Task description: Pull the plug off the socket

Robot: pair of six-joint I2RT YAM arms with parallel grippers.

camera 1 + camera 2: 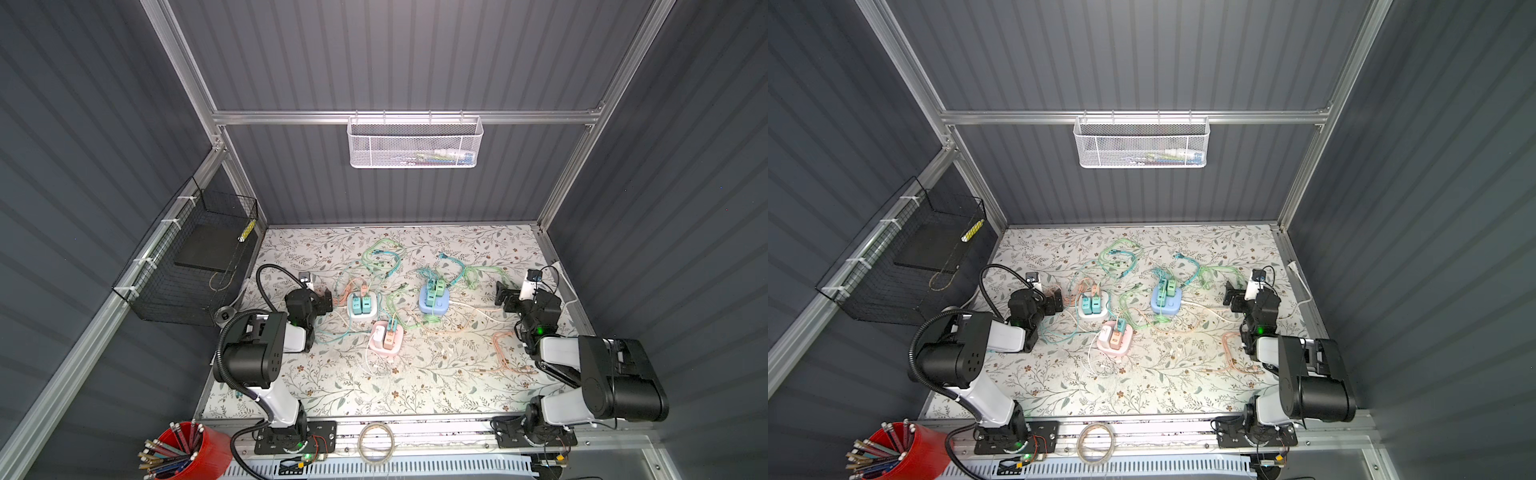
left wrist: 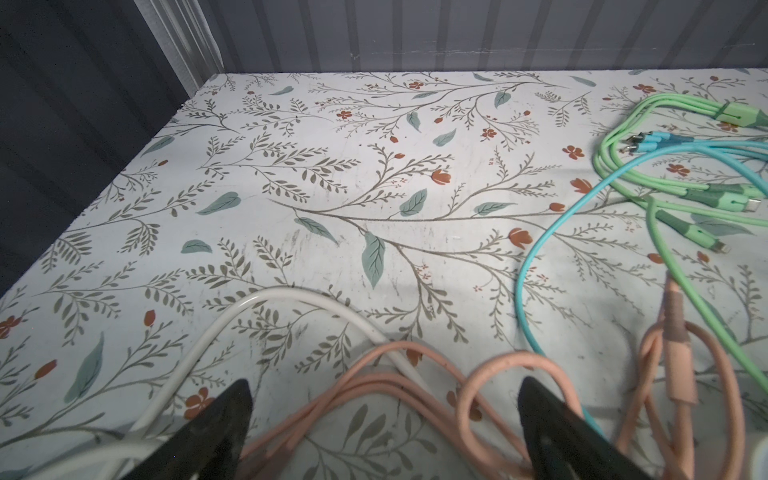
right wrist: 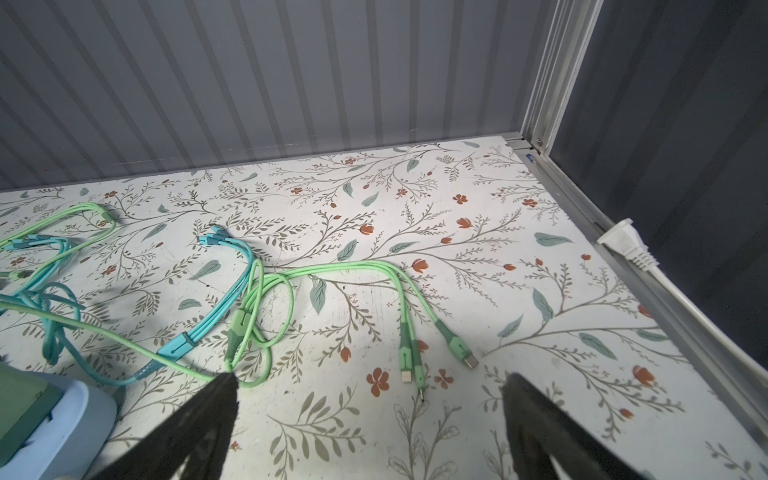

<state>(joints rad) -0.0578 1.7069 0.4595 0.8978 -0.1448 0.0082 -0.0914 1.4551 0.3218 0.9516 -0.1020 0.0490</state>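
Note:
Three sockets with plugs in them stand mid-table in both top views. A white socket [image 1: 363,316] holds two teal plugs [image 1: 361,303], a blue socket [image 1: 434,306] holds green plugs [image 1: 435,289], and a pink socket [image 1: 385,347] holds a white plug and a salmon plug [image 1: 390,337]. My left gripper [image 1: 326,300] is open just left of the white socket, low over pink cables [image 2: 374,386] that lie loose between its fingers. My right gripper [image 1: 505,297] is open, well right of the blue socket [image 3: 75,424], with nothing between its fingers.
Green and blue cables [image 1: 380,257] tangle behind the sockets, and a pink coil [image 1: 507,353] lies front right. A white extension cord end [image 3: 623,245] runs along the right rail. A black wire basket [image 1: 191,257] hangs at the left and a red pencil cup [image 1: 195,453] stands in front.

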